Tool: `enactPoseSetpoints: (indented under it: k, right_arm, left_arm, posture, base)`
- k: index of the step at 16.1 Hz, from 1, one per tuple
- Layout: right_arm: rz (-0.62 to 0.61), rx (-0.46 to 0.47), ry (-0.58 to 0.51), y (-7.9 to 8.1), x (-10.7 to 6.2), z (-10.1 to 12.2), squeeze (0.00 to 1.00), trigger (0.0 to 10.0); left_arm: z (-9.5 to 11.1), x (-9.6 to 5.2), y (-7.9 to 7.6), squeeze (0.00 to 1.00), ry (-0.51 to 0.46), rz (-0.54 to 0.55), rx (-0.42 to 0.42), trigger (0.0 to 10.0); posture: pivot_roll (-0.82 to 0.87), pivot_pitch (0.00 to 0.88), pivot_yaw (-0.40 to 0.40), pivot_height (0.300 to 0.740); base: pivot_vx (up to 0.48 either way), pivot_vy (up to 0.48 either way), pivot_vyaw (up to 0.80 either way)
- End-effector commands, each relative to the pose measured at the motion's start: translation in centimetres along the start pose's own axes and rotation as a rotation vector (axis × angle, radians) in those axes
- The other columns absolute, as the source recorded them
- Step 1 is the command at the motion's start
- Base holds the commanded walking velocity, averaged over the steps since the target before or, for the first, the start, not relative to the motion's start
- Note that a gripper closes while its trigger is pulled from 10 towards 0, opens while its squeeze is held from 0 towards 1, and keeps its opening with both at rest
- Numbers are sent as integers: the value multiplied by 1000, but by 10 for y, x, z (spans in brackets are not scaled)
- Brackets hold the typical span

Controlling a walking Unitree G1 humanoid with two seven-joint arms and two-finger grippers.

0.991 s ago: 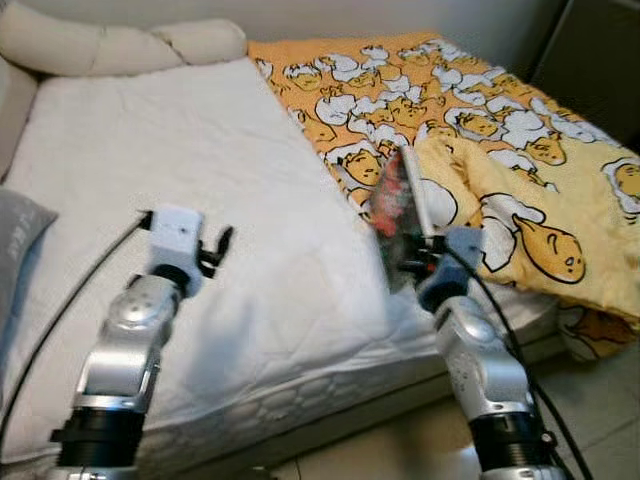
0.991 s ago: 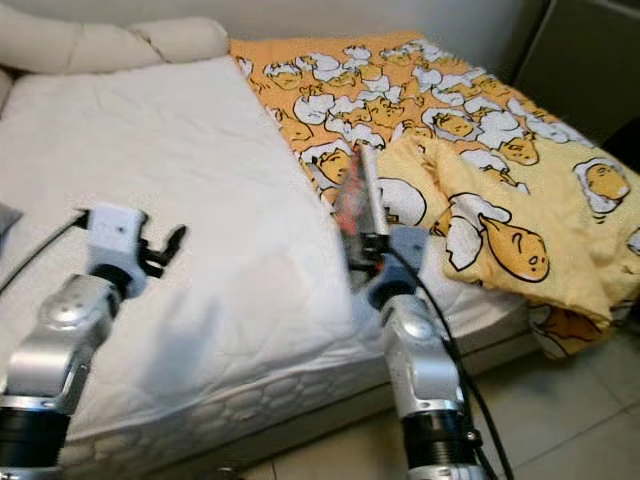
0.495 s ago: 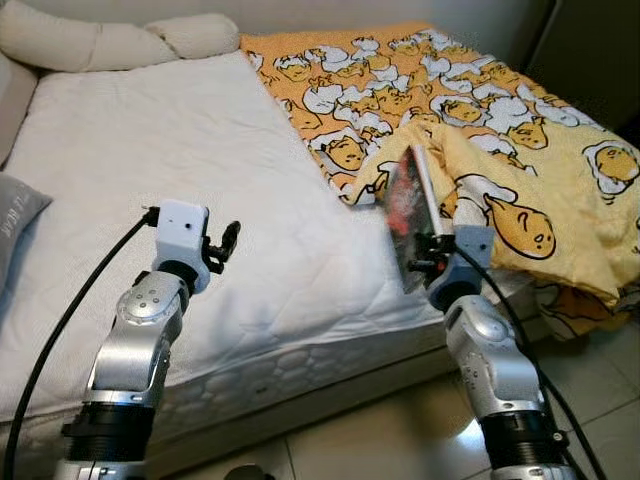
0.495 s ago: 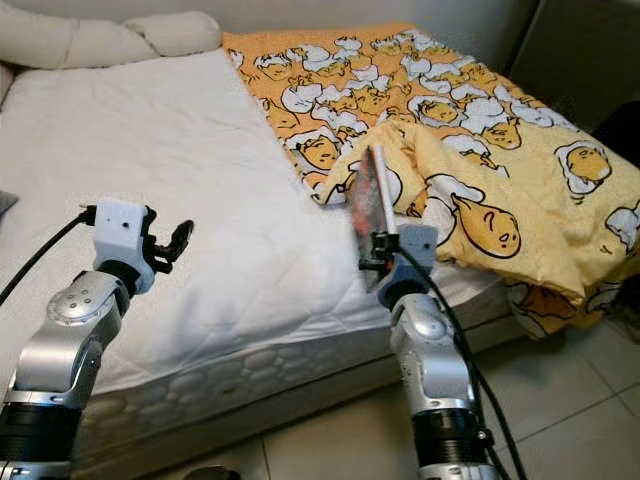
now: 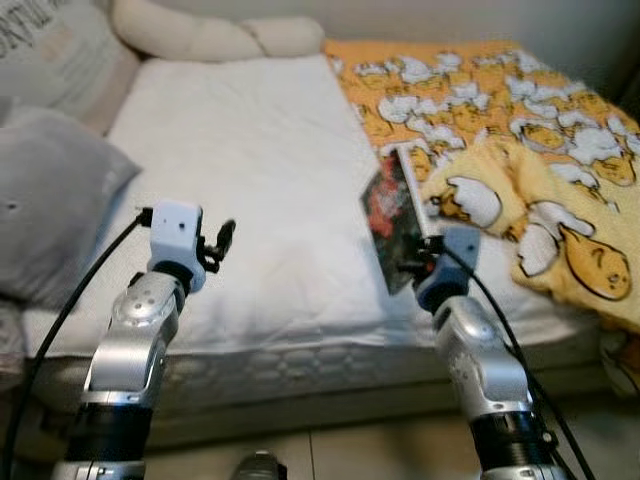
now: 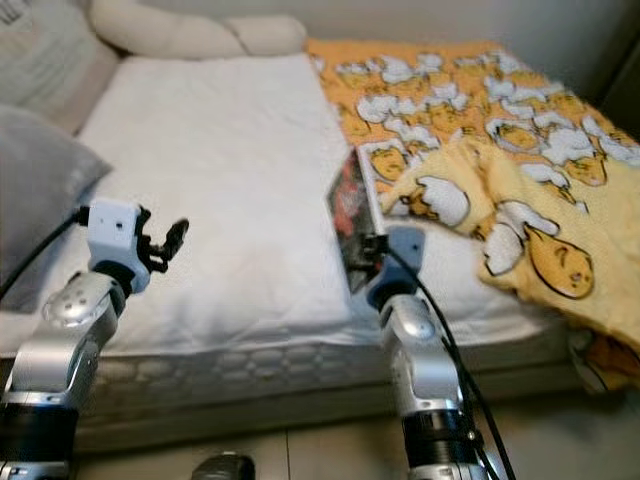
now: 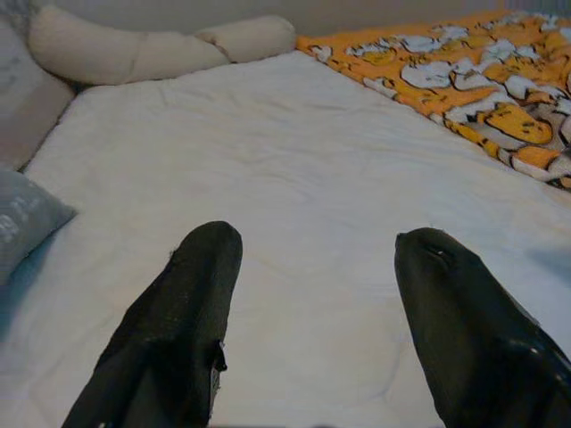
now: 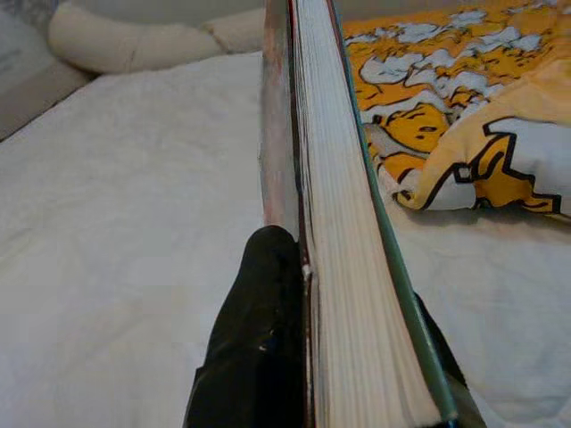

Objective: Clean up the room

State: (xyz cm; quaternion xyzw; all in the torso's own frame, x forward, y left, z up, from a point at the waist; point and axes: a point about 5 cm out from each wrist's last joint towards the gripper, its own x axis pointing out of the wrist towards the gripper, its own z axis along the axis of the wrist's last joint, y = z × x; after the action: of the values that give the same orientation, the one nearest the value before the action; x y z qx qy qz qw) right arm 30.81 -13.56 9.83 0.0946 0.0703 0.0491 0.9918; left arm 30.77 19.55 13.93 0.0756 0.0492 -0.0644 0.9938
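My right gripper (image 5: 412,266) is shut on a book (image 5: 395,215) with a dark red cover, held upright on edge above the near side of the bed. In the right wrist view the book's white page block (image 8: 335,223) stands clamped between the two black fingers (image 8: 263,339). My left gripper (image 5: 222,238) is open and holds nothing, raised over the white mattress (image 5: 260,180). Its two fingertips (image 7: 201,267) stand wide apart in the left wrist view.
A yellow-orange cartoon-print blanket (image 5: 520,170) lies crumpled over the bed's right half. Grey pillows (image 5: 50,210) lie at the left, and a cream bolster (image 5: 200,35) runs along the head of the bed. Tiled floor (image 5: 330,455) lies below the bed's near edge.
The whole view has swung left, bringing the grey pillows into sight. The book stays in my right gripper and the left gripper stays open.
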Motion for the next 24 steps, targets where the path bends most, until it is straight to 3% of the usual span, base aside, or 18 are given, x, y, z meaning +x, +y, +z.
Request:
enactPoseSetpoints:
  k: [1, 22, 24]
  right_arm:
    - [6, 6, -45, 1, 3, 11, 0, 10000]
    - [9, 13, -62, 3, 10, 18, 0, 10000]
    - [50, -43, -61, 5, 12, 21, 0, 10000]
  left_arm:
    - [-1, 1, 1, 0, 4, 0, -7, 10000]
    - [-2, 6, 1, 0, 2, 2, -25, 10000]
    - [1, 9, -3, 0, -15, -8, -44, 10000]
  posture:
    - [24, 0, -4, 740]
    - [28, 0, -9, 740]
    - [27, 0, -14, 740]
  base:
    - [0, 356, 0]
    - [0, 341, 0]
    - [0, 0, 0]
